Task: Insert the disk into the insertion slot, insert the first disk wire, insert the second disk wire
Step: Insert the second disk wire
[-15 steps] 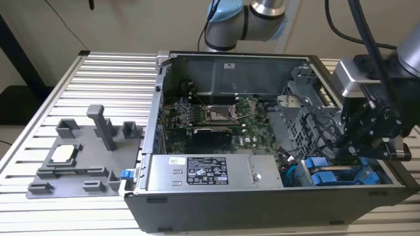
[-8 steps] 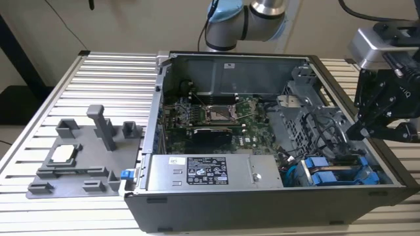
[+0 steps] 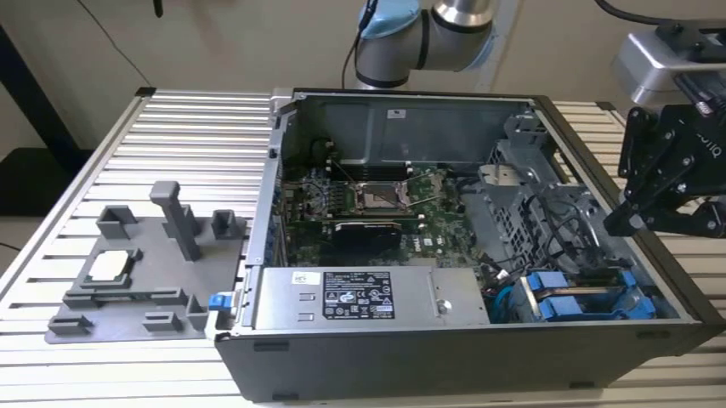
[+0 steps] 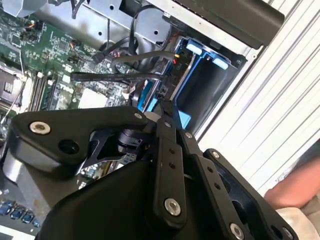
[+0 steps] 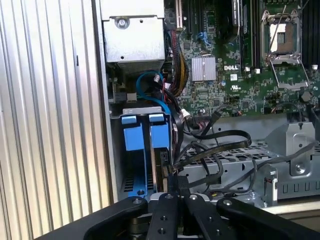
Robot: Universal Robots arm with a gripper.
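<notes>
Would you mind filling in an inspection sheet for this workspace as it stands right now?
Surface: ribbed metal table, bearing an open computer case.
Job's things: the disk, in its blue bracket, stands in the insertion slot at the case's near corner on the exterior view's right.
Clutter: grey fixture tray with upright blocks on the exterior view's left; power supply inside the case.
Grippers: gripper sits at the disk's edge among the wires; it is shut.
Cables: black wires loop beside the disk; a blue cable curls near the power supply.
Surroundings: a person's arm in the second wrist view.
</notes>
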